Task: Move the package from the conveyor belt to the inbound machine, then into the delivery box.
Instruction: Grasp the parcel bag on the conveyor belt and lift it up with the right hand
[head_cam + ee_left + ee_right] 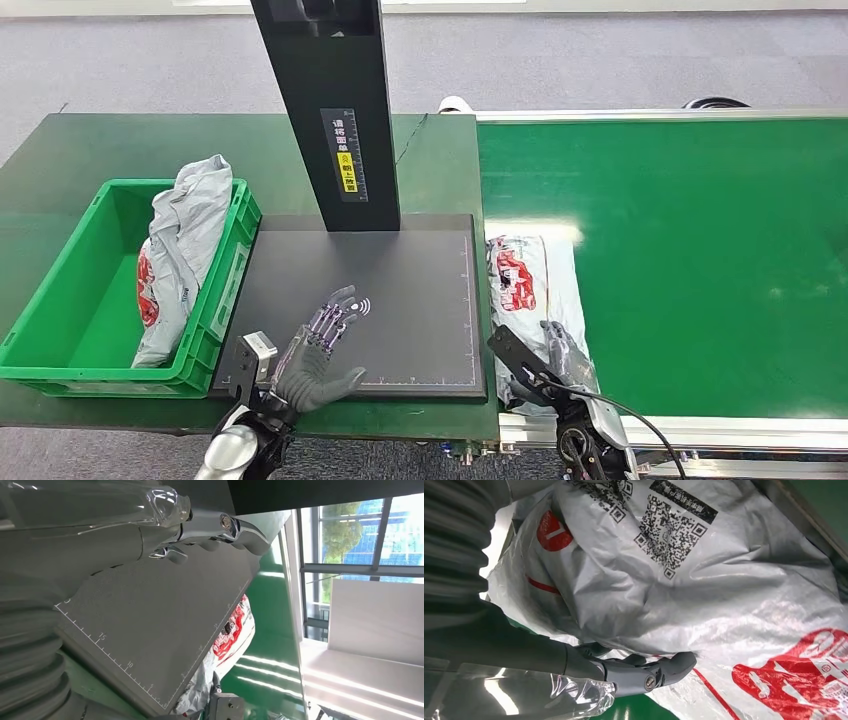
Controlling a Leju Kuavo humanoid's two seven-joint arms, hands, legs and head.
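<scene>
At the near edge of the tabletop [90, 140], the left robot hand [318, 352] hovers over the near left part of the dark scanner plate [420, 300], fingers spread apart and holding nothing; its wrist view looks across the plate's grainy surface and its ruled white scale. Just right of it, at the near left corner of the conveyor belt [680, 250], the right robot hand [555, 360] rests on the near end of the package [520, 275], a grey plastic mailer with red print and QR-code labels. In the right wrist view the thumb and fingers [644, 672] press against the crinkled film of the mailer, though whether they actually grip it cannot be told. The package lies lengthwise on the belt, close beside the plate's right edge. Toward the left edge of the tabletop stands a green crate [60, 300] with another grey and red mailer [180, 250] slumped against its right wall. Farther back, a black upright column [325, 100] with a yellow-marked label rises from the far edge of the plate. Beyond the tabletop lies grey floor [620, 55]. The left wrist view shows large windows [360, 535] with trees outside.
</scene>
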